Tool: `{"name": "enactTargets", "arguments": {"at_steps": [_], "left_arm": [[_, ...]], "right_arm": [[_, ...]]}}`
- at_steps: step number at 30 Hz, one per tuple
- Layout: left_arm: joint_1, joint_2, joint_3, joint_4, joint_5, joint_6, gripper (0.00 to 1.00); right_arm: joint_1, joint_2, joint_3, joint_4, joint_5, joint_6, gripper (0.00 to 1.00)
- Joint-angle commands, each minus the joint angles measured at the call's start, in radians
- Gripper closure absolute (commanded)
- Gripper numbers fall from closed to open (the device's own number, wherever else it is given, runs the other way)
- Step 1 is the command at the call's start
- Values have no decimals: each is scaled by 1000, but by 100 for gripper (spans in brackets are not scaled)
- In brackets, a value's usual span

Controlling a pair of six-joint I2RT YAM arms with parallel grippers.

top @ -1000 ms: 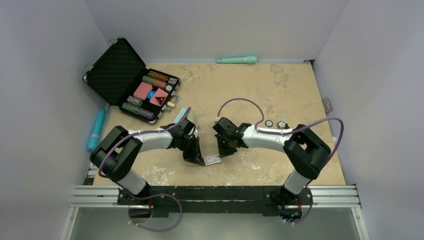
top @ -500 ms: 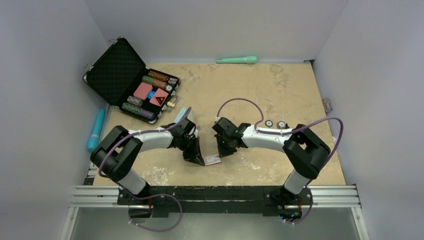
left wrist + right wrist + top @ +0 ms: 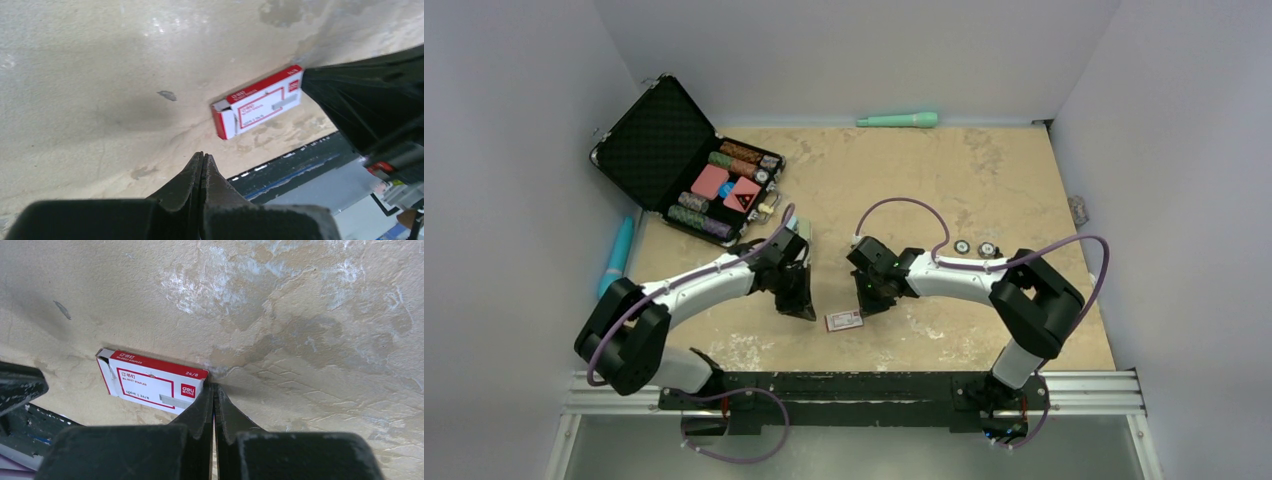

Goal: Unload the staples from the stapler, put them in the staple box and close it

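Jaws: left gripper [image 3: 202,159] pressed fully together, nothing held; hovers over table [image 3: 100,60], apart from staple box [image 3: 260,100].
Right gripper [image 3: 214,390]: likewise closed, empty; tips at box's end, touching or just beside.
Stapler: probably pale green item [image 3: 798,231] behind left wrist, partly hidden; identity unsure.
Step, judged: positioning box ahead of unloading.
Handling: push low and slow along box's long axis, else light carton swivels. Far end flap looks open; avoid tipping. Part jaws before reaching for stapler.
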Motion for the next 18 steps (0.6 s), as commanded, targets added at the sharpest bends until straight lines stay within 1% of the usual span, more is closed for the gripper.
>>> {"name": "enactTargets", "arguments": {"at_steps": [1, 7, 15, 18], "left_arm": [[-4, 56, 21, -22, -52, 42, 100], [-5, 151, 37, 51, -9, 32, 100], [-9, 264, 114, 80, 37, 36, 100], [-10, 273, 118, 82, 43, 36, 100]], "right_arm": [[9, 40, -15, -15, -5, -2, 100], [9, 50, -4, -13, -11, 0, 100], [9, 60, 37, -24, -19, 0, 100], [9, 62, 48, -26, -19, 0, 100]]}}
